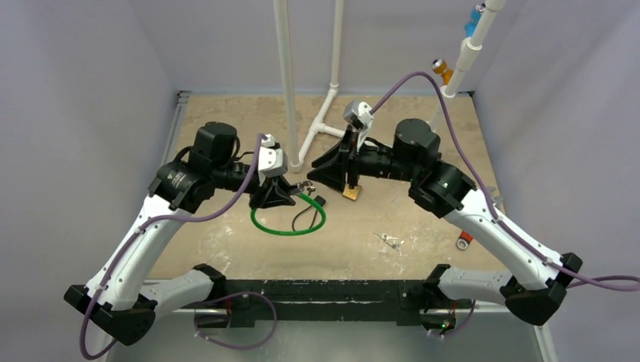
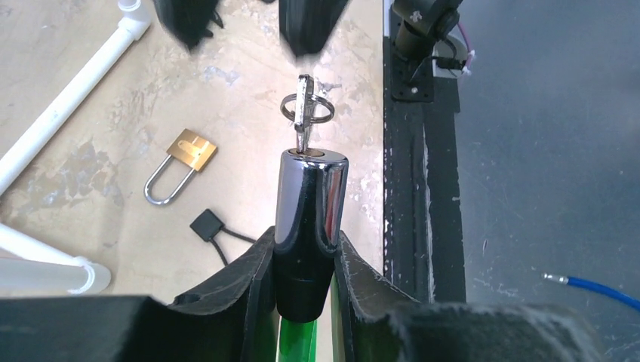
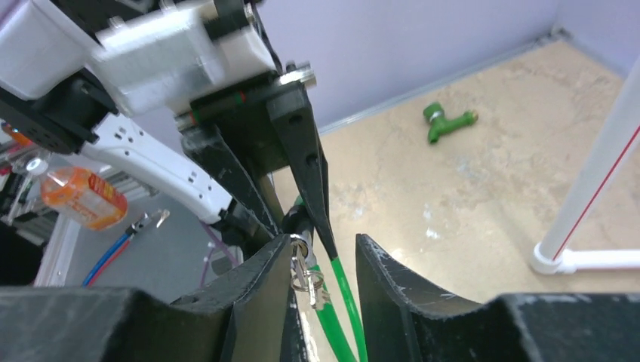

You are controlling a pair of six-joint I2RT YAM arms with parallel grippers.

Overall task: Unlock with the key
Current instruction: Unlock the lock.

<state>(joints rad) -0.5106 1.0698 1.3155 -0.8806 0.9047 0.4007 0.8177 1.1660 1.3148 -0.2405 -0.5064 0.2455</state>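
Key [image 2: 304, 113] in chrome lock cylinder [image 2: 310, 204], cylinder pinched by left gripper [image 2: 303, 249], right gripper [image 3: 323, 249] open near key

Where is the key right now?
In the left wrist view, the key pokes out of the top of the shiny lock cylinder that the left gripper holds. The gold padlock lies just left of it in that picture.

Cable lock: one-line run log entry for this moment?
left fingers: clamped on lock cylinder | key: inserted in cylinder end | right fingers: open, close to key, not gripping | brass padlock: lying apart, untouched
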